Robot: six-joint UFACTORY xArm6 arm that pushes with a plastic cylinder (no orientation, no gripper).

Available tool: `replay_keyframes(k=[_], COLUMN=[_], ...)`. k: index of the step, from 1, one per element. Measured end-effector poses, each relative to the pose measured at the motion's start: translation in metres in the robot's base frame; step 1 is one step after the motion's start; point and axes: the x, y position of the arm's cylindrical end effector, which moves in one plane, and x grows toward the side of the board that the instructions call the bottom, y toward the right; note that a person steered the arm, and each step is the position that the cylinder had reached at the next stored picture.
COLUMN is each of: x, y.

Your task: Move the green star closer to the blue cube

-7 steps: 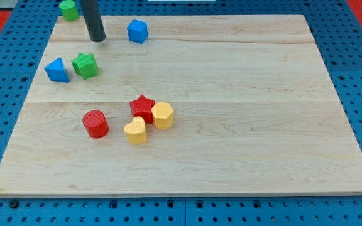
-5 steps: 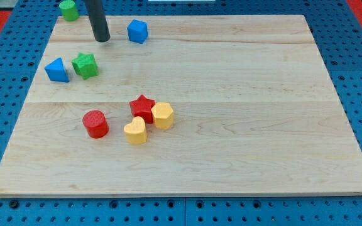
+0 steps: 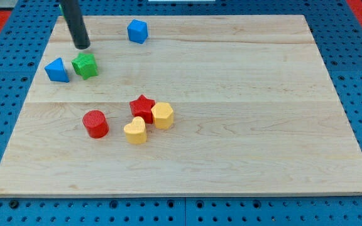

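The green star (image 3: 85,64) lies at the board's upper left, right next to a blue triangular block (image 3: 57,69) on its left. The blue cube (image 3: 137,31) sits near the view's top, up and to the right of the star. My tip (image 3: 81,46) rests on the board just above the green star, a small gap apart, and well left of the blue cube. The rod hides most of a green block (image 3: 62,9) at the top left corner.
A red cylinder (image 3: 95,123) lies left of centre. A red star (image 3: 142,107), a yellow hexagonal block (image 3: 162,115) and a yellow heart (image 3: 136,131) cluster together near the middle. The wooden board (image 3: 244,125) ends just beyond the rod at the view's top.
My tip has slid left and slightly down, from beside the blue cube to just above the green star. No block has moved.
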Motion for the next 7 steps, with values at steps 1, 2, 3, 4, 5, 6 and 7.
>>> replay_keyframes(k=[1, 2, 3, 4, 5, 6, 7], x=[0.015, 0.042, 0.069, 0.079, 0.079, 0.079, 0.079], y=[-0.023, -0.023, -0.021, -0.021, -0.007, 0.014, 0.029])
